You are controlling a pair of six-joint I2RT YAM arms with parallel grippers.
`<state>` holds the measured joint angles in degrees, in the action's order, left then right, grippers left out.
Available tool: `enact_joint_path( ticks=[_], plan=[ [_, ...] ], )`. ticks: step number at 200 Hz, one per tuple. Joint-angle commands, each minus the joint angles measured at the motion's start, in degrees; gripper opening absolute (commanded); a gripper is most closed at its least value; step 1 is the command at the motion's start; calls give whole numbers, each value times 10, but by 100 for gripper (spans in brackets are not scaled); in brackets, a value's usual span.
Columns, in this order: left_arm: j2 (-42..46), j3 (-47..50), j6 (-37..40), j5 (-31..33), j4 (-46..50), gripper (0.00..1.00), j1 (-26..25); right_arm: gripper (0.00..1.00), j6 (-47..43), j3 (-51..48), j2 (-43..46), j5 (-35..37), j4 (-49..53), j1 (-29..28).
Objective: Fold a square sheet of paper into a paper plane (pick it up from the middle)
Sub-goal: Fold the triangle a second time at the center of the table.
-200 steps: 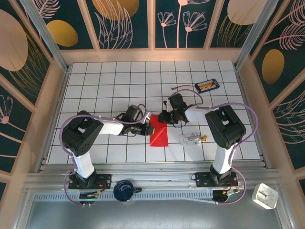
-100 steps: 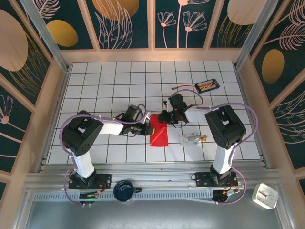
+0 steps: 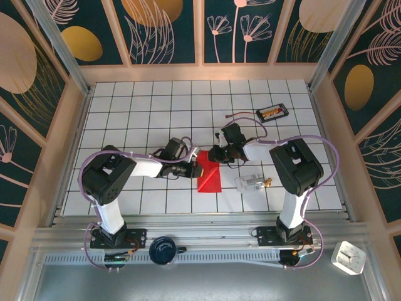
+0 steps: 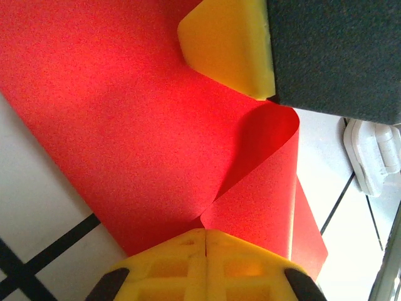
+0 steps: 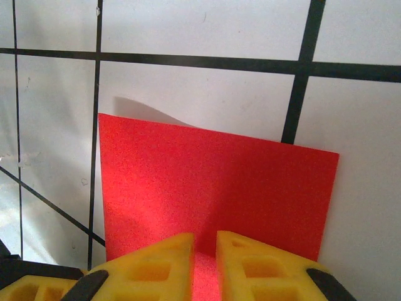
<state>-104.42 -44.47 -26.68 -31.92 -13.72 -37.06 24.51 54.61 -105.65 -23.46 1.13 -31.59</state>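
The square sheet of paper (image 3: 209, 177) is bright red and lies partly folded near the table's middle. In the left wrist view the paper (image 4: 125, 125) has one flap curling up and over towards the right. My left gripper (image 3: 195, 168) is shut, its joined yellow tips (image 4: 205, 232) set against the paper where the flap's crease starts. My right gripper (image 3: 217, 156) comes in from the right side. In the right wrist view its fingers (image 5: 203, 241) stand a narrow gap apart with red paper (image 5: 213, 182) between them, and that flap's far left corner is lifted off the table.
A small black tray with a cable (image 3: 272, 113) lies at the back right. A clear plastic piece (image 3: 252, 182) sits right of the paper, and it shows as a white piece (image 4: 376, 157) in the left wrist view. A dark round object (image 3: 164, 249) rests on the front rail.
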Motion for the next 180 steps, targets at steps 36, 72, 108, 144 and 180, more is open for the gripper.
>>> enact_joint_path(
  ticks=[36, 72, 108, 144, 180],
  plan=[
    [-19, -6, 0, 1, -6, 0, -2, 18, 3, -13, -4, 8, 16, -1],
    [-20, -6, 5, 11, 4, 0, -1, 18, 1, -12, -2, 9, 17, -1],
    [-3, 7, -6, -19, -29, 0, -1, 17, 2, -12, -5, 7, 16, -1],
    [10, 16, -14, -18, -36, 0, -2, 17, 2, -13, 0, 11, 19, -1],
    [10, 14, -2, 10, -7, 0, -1, 17, 2, -15, 0, 10, 17, -1]
  ],
)
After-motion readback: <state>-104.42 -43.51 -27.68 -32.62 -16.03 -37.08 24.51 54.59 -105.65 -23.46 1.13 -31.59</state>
